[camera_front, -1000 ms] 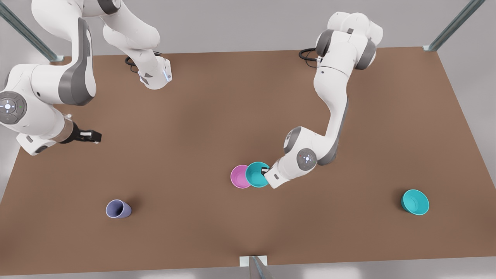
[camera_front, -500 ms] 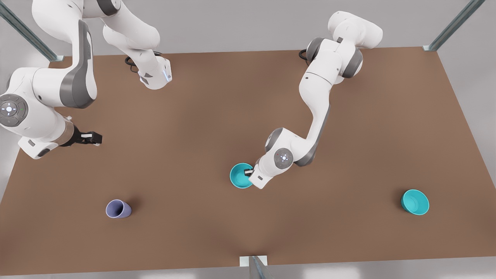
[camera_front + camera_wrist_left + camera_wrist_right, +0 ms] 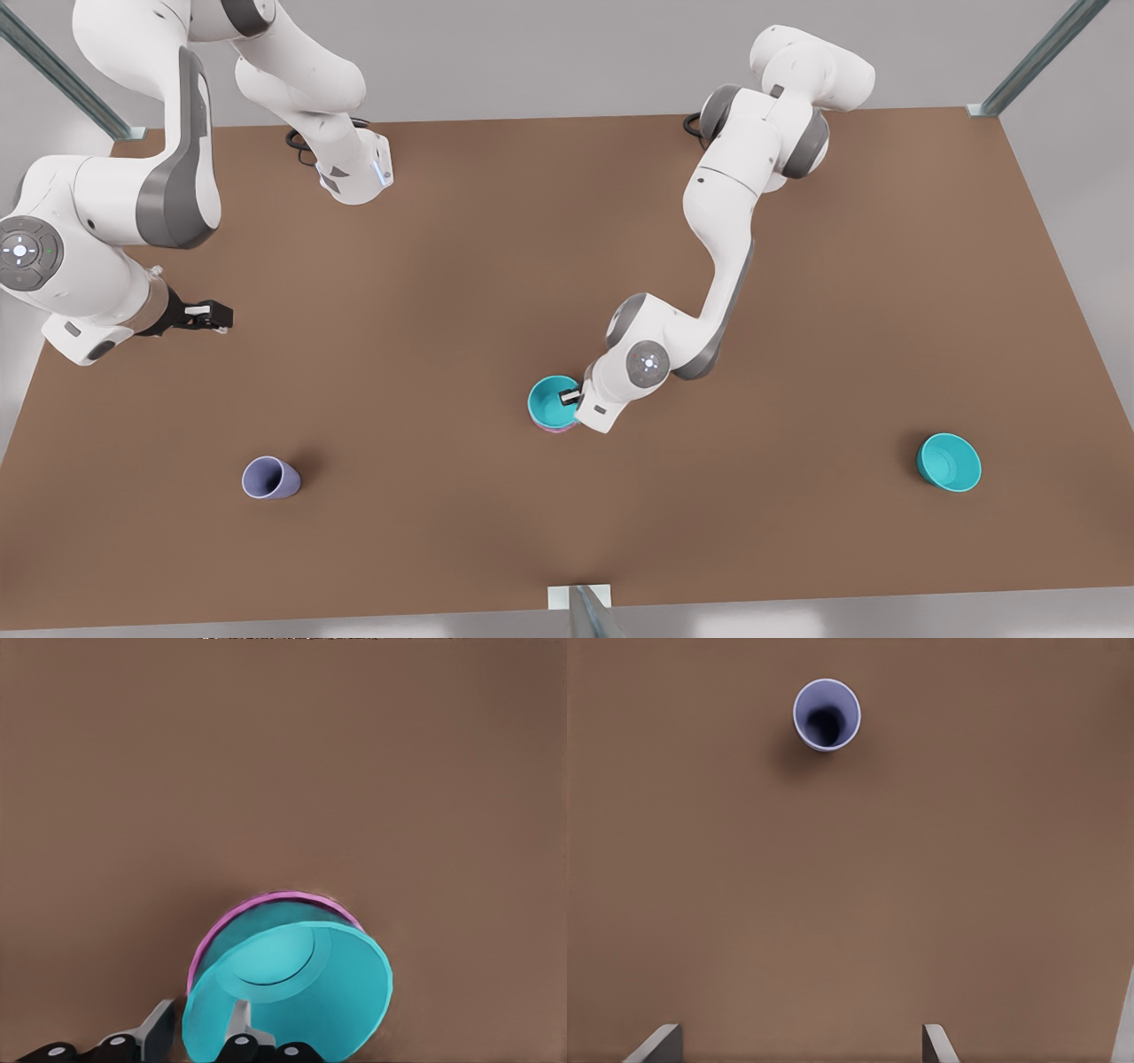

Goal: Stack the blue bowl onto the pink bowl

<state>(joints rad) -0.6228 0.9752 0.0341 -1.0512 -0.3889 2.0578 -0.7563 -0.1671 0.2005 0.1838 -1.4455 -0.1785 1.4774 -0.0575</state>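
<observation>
Mostly hidden, the small round magenta-pink plastic bowl [image 3: 555, 429] is showing only a rim sliver under the small round turquoise-teal plastic bowl [image 3: 553, 401]; bent low, the left gripper [image 3: 573, 395] is letting go of the teal rim, while the right gripper [image 3: 211, 315] is waiting with its fingers spread over the brown counter [image 3: 461, 266].

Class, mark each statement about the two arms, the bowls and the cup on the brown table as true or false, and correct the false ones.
1. The left gripper is open around the blue bowl's wall. True.
2. The blue bowl sits in the pink bowl, whose rim shows beneath it. True.
3. The right gripper holds the lavender cup. False: it is open and waits above the table, apart from the cup.
4. The second teal bowl touches the stack. False: it stands alone toward the front view's right.
5. The lavender cup is inside the pink bowl. False: it stands apart on the table.
</observation>
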